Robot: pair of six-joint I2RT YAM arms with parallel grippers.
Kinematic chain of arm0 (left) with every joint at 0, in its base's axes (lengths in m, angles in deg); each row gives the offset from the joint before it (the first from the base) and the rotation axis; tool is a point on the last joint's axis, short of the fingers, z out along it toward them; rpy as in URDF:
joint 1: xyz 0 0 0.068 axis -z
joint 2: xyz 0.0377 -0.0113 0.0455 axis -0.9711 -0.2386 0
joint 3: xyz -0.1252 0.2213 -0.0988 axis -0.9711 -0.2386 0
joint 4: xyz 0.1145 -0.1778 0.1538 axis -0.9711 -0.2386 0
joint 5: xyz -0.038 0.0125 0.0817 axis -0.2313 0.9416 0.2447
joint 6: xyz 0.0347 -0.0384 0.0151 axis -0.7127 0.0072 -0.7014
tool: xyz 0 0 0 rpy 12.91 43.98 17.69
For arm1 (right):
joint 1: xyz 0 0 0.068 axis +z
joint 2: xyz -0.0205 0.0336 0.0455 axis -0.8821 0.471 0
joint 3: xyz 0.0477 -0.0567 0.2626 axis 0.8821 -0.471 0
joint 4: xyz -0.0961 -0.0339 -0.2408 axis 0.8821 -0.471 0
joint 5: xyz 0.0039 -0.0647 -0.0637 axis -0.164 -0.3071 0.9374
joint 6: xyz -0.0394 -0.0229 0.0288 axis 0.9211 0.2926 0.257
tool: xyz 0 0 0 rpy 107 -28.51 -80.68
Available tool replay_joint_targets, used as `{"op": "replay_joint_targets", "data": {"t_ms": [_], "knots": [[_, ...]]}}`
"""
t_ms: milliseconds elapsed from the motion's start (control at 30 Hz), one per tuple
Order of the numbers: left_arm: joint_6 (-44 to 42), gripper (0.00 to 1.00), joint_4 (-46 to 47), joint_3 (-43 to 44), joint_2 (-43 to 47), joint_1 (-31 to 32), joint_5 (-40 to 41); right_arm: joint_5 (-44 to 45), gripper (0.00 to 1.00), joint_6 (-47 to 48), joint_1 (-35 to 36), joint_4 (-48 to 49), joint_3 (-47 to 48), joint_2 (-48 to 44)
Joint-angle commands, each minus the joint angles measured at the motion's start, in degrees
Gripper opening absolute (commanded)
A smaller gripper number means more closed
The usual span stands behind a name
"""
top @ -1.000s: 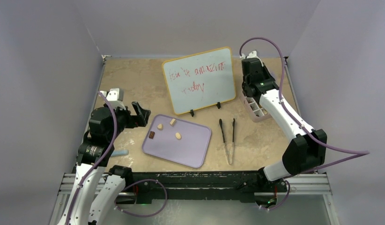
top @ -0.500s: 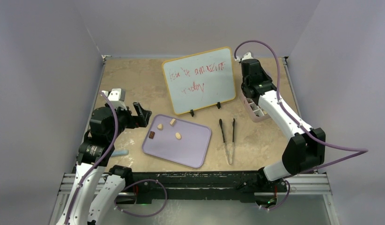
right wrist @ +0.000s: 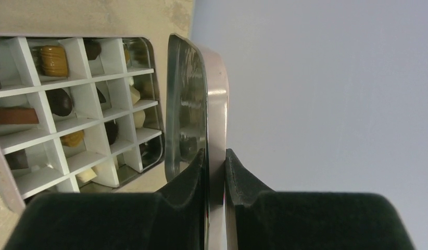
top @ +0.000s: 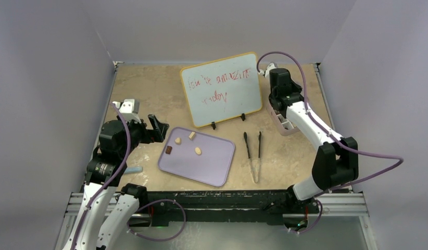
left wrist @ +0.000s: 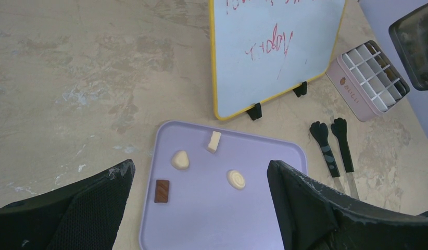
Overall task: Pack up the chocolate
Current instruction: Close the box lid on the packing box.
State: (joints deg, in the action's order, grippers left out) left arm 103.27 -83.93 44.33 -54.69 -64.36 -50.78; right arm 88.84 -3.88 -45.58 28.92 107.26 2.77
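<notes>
Four chocolate pieces lie on the lavender tray (top: pixel 217 166): a cream heart (left wrist: pixel 180 159), a cream block (left wrist: pixel 214 141), a cream swirl round (left wrist: pixel 236 179) and a brown rectangle (left wrist: pixel 161 190). My left gripper (left wrist: pixel 200 169) is open and empty, above the tray's left part (top: pixel 159 127). The pale pink gridded box (right wrist: pixel 71 130) holds several chocolates, such as a tan one (right wrist: pixel 54 60) and a dark one (right wrist: pixel 61 101). My right gripper (right wrist: pixel 216 156) is shut on the box's shiny lid (right wrist: pixel 212 94) and holds it on edge beside the box (top: pixel 286 125).
A whiteboard (top: pixel 222 88) with red writing stands on feet behind the tray. Black tongs (top: pixel 253 151) lie on the table right of the tray. A small blue item (top: pixel 133 170) lies by the left arm. Walls enclose the table on three sides.
My right arm has shifted a little left and its elbow has swung inward, still holding the lid over the box. The left arm and the tray's pieces have not moved.
</notes>
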Motion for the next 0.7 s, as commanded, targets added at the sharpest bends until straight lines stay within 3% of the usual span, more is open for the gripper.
{"op": "replay_joint_targets", "data": {"t_ms": [0, 300, 667], "knots": [[-1.02, 0.98, 1.58, 0.25, 0.58, 0.56, -0.27, -0.75, 0.0, 7.07, -2.55, 10.5, -2.37, 1.27], [-1.07, 0.98, 1.4, 0.33, 1.23, 1.07, 0.67, -2.9, 0.0, 10.63, -4.69, 17.12, -4.84, 4.55], [-1.16, 0.98, 1.41, 0.38, 1.34, 1.41, 0.71, -2.8, 0.02, 6.4, -4.61, 12.55, -4.96, 6.09]]}}
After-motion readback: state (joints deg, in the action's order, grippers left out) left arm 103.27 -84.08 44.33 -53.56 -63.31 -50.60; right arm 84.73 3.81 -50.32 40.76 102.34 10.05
